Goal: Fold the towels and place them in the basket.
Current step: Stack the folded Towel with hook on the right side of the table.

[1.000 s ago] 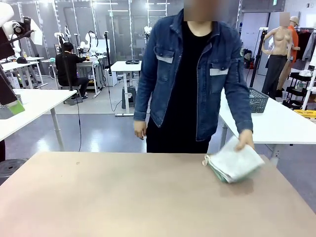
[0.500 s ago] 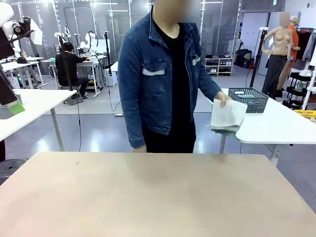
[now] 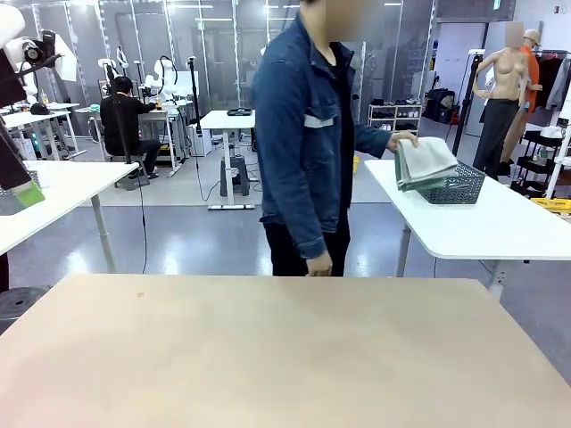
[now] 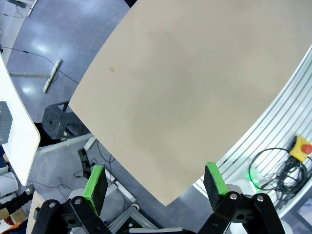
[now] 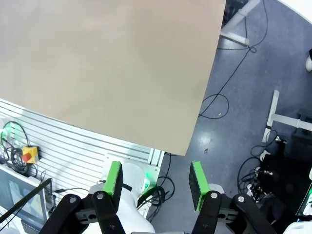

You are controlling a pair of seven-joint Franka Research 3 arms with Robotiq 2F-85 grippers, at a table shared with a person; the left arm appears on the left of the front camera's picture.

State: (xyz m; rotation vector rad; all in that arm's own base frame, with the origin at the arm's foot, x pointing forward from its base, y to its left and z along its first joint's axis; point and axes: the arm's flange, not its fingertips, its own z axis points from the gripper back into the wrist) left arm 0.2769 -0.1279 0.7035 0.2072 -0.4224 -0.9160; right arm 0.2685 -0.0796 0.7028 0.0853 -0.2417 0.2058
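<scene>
Beige table (image 3: 268,357) fills lower frame. Person (image 3: 308,143) upper centre, turned toward white side table (image 3: 500,227) at right. Basket (image 3: 457,184) sits there; person's hand (image 3: 403,143) holds folded towels (image 3: 425,162) just over its near rim. Placing step, likely; next calls for lowering the stack in. Left gripper (image 4: 156,181) spread wide, empty. Right gripper (image 5: 155,179) parted, pinching nothing.

Person in blue denim jacket (image 3: 308,134), black trousers, black grippers, green-padded fingers (image 4: 95,181)
</scene>
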